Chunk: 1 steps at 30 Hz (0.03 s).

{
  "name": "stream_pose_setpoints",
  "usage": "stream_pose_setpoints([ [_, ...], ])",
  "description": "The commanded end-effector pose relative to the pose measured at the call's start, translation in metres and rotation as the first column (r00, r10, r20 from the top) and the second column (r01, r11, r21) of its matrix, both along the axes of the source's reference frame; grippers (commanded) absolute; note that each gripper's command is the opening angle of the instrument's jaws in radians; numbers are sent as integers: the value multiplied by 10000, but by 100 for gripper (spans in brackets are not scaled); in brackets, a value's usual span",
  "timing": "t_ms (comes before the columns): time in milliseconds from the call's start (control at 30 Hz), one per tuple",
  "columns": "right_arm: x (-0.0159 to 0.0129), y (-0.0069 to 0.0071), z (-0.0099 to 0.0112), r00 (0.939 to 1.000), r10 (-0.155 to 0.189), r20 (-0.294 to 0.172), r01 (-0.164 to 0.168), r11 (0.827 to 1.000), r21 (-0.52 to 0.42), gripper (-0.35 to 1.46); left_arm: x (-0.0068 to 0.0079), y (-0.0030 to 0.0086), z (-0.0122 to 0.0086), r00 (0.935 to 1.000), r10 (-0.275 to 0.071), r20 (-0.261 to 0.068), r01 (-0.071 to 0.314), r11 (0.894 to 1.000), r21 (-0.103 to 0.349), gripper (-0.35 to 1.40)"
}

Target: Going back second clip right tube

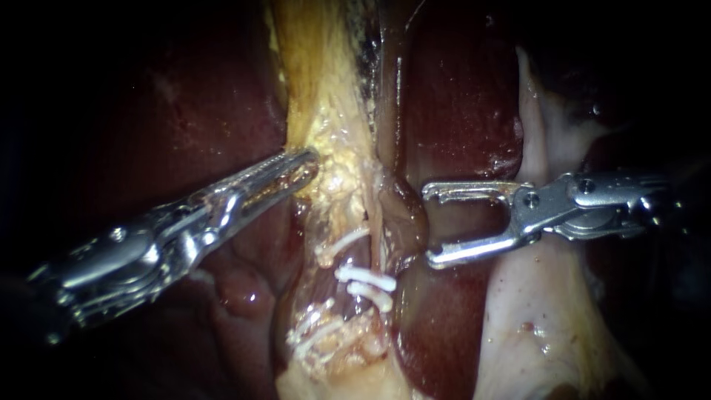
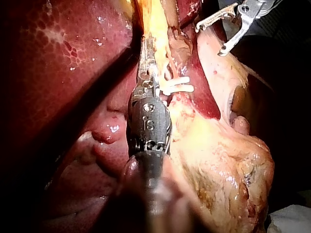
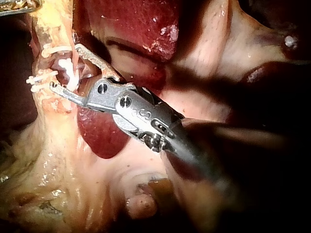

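We find right instrument [image 1: 428, 226] jaws wide open, empty, tips just adj. to brown tube [image 1: 404, 216], w/ white clips [image 1: 366, 280] lower left, not touching.

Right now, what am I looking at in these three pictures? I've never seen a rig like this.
A surgical robot is working on a pig's liver at a bench. The wide picture comes from a camera close to the tissue. The other two come from cameras on each instrument's arm. The left instrument has its tip against a yellowish fatty strip. The right instrument has its jaws wide open, holding nothing, with their tips next to a brownish tube. Several white clips sit across the tissue just below.
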<state>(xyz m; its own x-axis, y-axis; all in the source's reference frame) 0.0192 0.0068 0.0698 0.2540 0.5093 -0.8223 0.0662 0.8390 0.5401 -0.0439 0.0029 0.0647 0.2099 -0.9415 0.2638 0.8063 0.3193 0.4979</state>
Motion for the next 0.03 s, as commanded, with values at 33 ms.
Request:
stream_pose_setpoints([
  [33, 0, 0, 0, 10000, -1, 1, 1, 10000, -1, 60, 0, 0, 0, 10000, 6, 3, -6, 10000, 2, -35],
])
